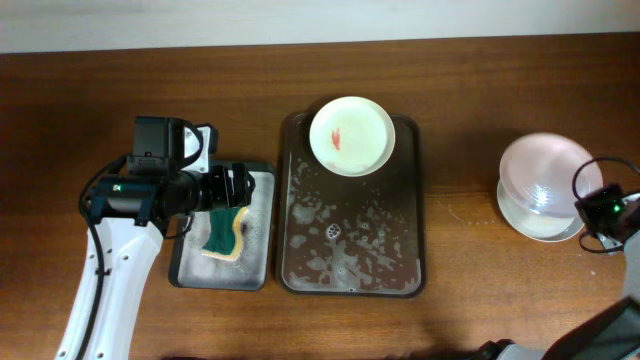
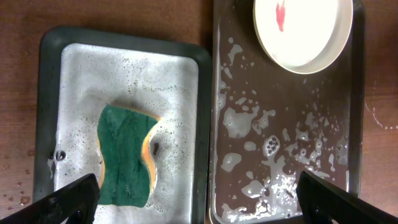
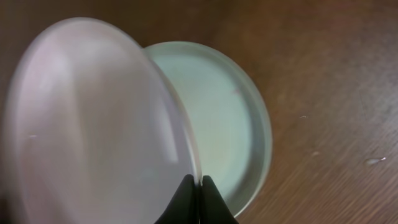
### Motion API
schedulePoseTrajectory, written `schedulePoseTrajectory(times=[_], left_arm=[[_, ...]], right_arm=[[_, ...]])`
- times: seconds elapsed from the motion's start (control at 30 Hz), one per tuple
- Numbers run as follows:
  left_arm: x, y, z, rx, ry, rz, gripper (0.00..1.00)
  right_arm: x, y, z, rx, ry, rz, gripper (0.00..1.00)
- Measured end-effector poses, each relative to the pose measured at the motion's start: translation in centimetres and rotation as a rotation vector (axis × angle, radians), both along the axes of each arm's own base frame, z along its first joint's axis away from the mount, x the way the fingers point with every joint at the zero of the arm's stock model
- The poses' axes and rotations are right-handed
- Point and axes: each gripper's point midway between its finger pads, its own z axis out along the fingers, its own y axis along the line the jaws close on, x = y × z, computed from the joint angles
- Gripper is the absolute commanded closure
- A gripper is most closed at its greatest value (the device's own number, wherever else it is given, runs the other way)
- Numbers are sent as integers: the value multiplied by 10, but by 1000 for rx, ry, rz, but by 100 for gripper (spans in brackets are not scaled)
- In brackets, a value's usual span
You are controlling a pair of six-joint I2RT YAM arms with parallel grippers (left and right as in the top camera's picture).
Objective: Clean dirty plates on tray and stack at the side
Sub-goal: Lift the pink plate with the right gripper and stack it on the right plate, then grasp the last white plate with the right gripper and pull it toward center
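Note:
The white plate (image 1: 351, 135) with a red smear lies at the far end of the large dark tray (image 1: 400, 255), which is wet with foam. It also shows in the left wrist view (image 2: 305, 31) on the tray (image 2: 323, 118). My left gripper (image 1: 240, 195) is wide open and empty (image 2: 199, 205) above the smaller tray. My right gripper (image 1: 582, 197) is shut on the rim of the pale pink plate (image 3: 93, 124). It holds that plate tilted over the pale mint plate (image 3: 230, 124), which lies on the table at the right (image 1: 545, 230).
A smaller black tray with a grey foamy inside (image 1: 260, 250) stands left of the large tray. It holds a green and yellow sponge (image 1: 225, 232), seen also in the left wrist view (image 2: 124, 155). The table is brown wood.

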Motion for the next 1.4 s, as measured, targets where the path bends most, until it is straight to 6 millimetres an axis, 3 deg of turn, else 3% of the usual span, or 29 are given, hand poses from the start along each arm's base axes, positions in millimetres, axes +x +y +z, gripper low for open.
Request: schedulePoseTrajectory(times=[0.03,0.07,0.1,0.13,0.2,0.23,0.27,0.3,0.33,0.37,0.43,0.47,0.57,0.6,0.63,0.67,0.7,0.73,0.8,0.9,0.93,1.03,1.07,1.13,1.2,1.27,1.33,1.37,1.4], left_arm=[[0,0,0,0,-1,0,1],[0,0,0,0,-1,0,1],[0,0,0,0,-1,0,1],[0,0,0,0,-2,0,1],[0,0,0,0,-1,0,1],[0,0,0,0,-1,0,1],[0,0,0,0,-2,0,1],[0,0,0,0,-1,0,1],[0,0,0,0,-1,0,1],[0,0,0,-1,1,0,1],[0,-1,0,-3,0,-1,1],[-1,0,0,-3,3,-1,1],[0,0,0,-3,-2,-1,1],[0,0,0,-3,0,-1,1],[0,-1,0,-3,-1,-1,1],[0,-1,0,-3,-1,-1,1],[0,-1,0,-3,-1,-1,1],[0,-1,0,-3,-2,-1,1],[0,-1,0,-3,-1,-1,1],[0,-1,0,-3,-2,-1,1],[0,-1,0,-3,-1,-1,1],[1,-1,1,-3,-3,-1,1],[1,-1,1,-3,-4,-1,1],[0,-1,1,-3,-1,-1,1],[1,-1,1,-3,-3,-1,1],[1,-1,1,-3,-3,-1,1],[0,-1,1,-3,-3,-2,1],[0,-1,1,-7,-2,-4,1],[-2,-2,0,-9,10,-5,1]], right_arm=[[-9,-8,-25,40,64,-43,95],[-16,-11,-38,43,119,-63,66],[-20,-13,-44,43,148,-78,51],[-19,-14,-42,36,145,-73,50],[17,10,-8,47,24,83,50],[39,44,23,40,-31,245,48],[68,106,63,-7,-118,500,46],[79,165,80,-32,-160,718,46],[83,202,81,-58,-161,855,47],[90,254,73,-103,-152,1029,47],[114,308,54,-218,-164,1188,51],[136,322,35,-292,-169,1211,51],[186,321,-15,-380,-186,1175,52],[192,320,-42,-376,-153,1174,51],[198,322,-56,-377,-162,1174,52],[203,325,-65,-372,-174,1178,57],[207,326,-70,-373,-183,1178,83],[207,326,-75,-370,-180,1181,96],[206,328,-84,-332,-169,1163,96],[180,324,-60,-243,-100,1095,96],[170,322,-34,-236,-106,1075,96],[130,314,81,-255,-242,1005,96],[107,310,96,-221,-216,977,96],[68,303,80,-128,-59,928,96],[38,301,44,-43,113,880,96],[11,320,-13,29,265,855,96],[4,342,-36,57,274,833,78],[1,347,-43,63,287,829,68],[9,346,-41,27,257,861,64]])
